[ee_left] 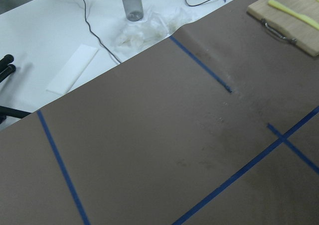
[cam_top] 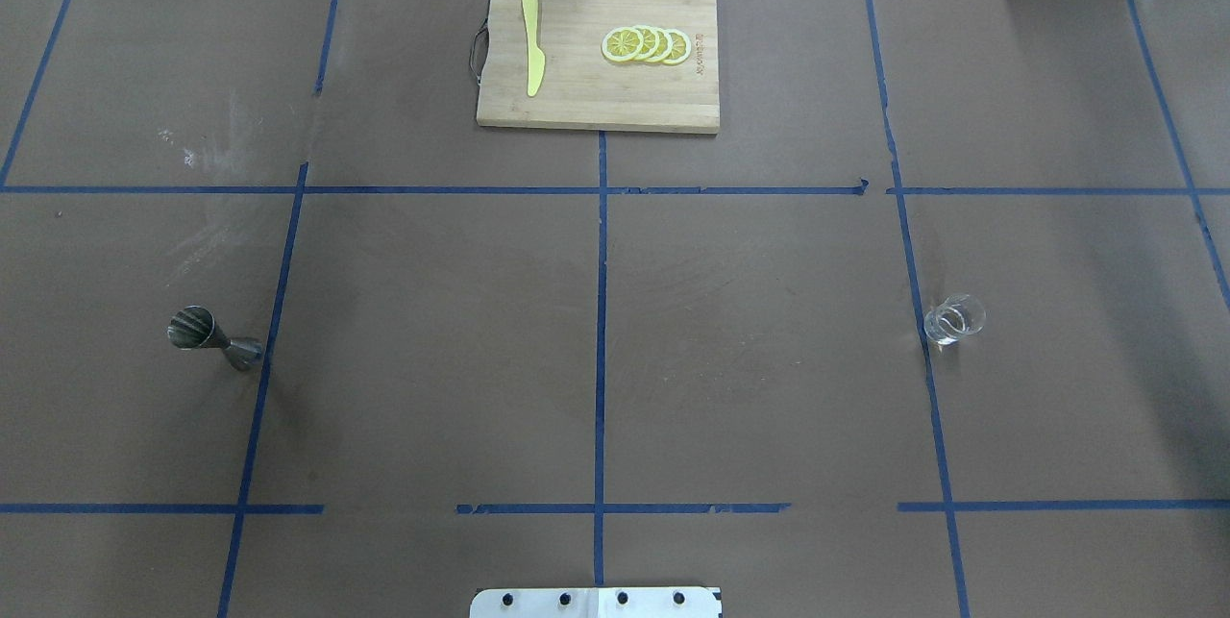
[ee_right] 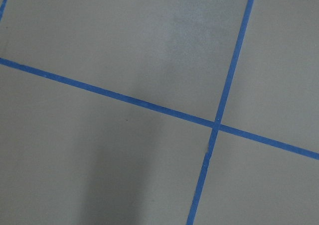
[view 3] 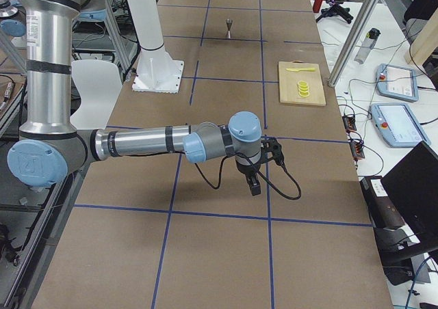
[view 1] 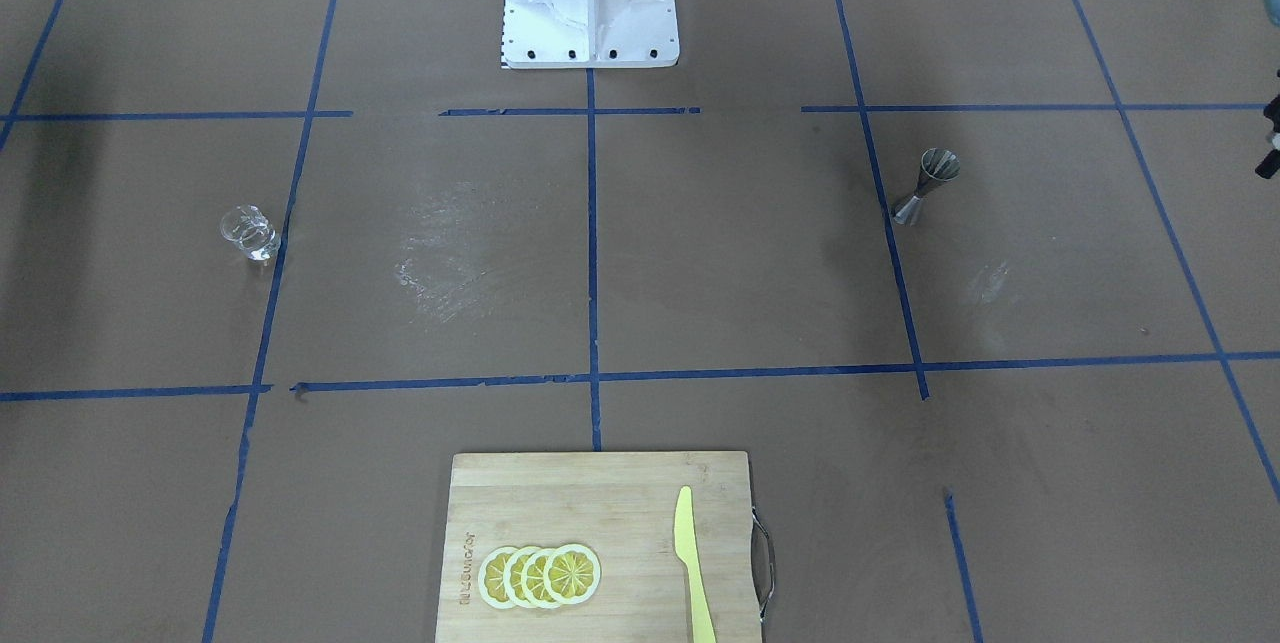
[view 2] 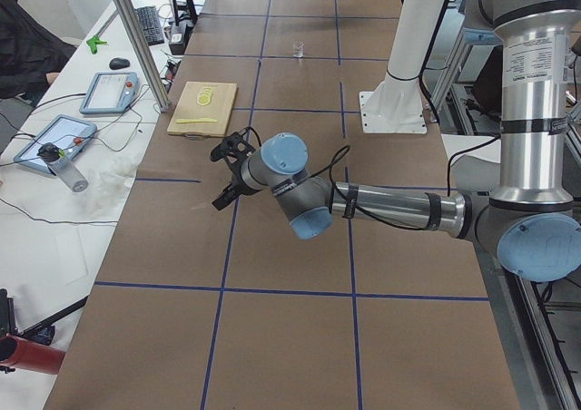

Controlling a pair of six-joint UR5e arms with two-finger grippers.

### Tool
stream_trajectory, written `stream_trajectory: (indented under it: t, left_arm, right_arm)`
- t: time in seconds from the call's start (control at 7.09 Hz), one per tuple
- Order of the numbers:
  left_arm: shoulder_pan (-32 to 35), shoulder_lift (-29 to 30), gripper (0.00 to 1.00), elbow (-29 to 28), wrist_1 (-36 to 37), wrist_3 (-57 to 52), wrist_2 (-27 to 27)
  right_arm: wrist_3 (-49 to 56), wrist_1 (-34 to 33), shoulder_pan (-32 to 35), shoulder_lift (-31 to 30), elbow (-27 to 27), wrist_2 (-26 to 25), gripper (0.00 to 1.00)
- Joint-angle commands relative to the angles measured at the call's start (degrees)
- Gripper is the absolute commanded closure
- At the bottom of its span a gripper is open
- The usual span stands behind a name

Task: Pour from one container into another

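Clear glass cup (cam_top: 953, 318) upright at three o'clock in the overhead view. Metal jigger (cam_top: 213, 339) upright at nine o'clock, well apart from it (each just beside a blue tape line (cam_top: 601, 310)). Wooden cutting board (cam_top: 586, 99) at twelve o'clock, bearing lemon slices (cam_top: 646, 44) and a yellow knife (cam_top: 531, 41). Left gripper (view 2: 222, 176) and right gripper (view 3: 267, 174) above opposite ends of the brown table (cam_top: 750, 358), touching neither vessel. Both grippers are wide open.

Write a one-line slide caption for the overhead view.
Before the pour: glass cup at right, metal jigger at left, cutting board with lemon slices and yellow knife at the far edge.
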State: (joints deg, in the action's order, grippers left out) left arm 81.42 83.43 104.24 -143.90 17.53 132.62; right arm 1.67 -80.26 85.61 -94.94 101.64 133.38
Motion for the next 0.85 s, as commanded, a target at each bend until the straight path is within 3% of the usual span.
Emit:
stream_trajectory:
  t: [0.0,0.28,0.56,0.71]
  left_arm:
    - [-6.94,-5.45,0.00,11.03,-0.33,12.22,-10.23]
    - [-14.05,-11.16,0.00,14.41,-9.34,24.60,-22.95]
    - [-19.95,-12.06,0.00,14.59,-14.54,32.44,-36.05]
    - [-23.20,-13.71,0.00,14.59,-19.44,35.79,-45.26]
  right_arm:
    - [-0.44,0.01,0.00,-0.25,0.14,0.13,0.00]
    - [-0.44,0.01,0.00,-0.34,0.14,0.13,0.00]
    - [-0.44,0.01,0.00,-0.77,0.31,0.13,0.00]
    - [-0.44,0.01,0.00,-1.04,0.49,0.39,0.00]
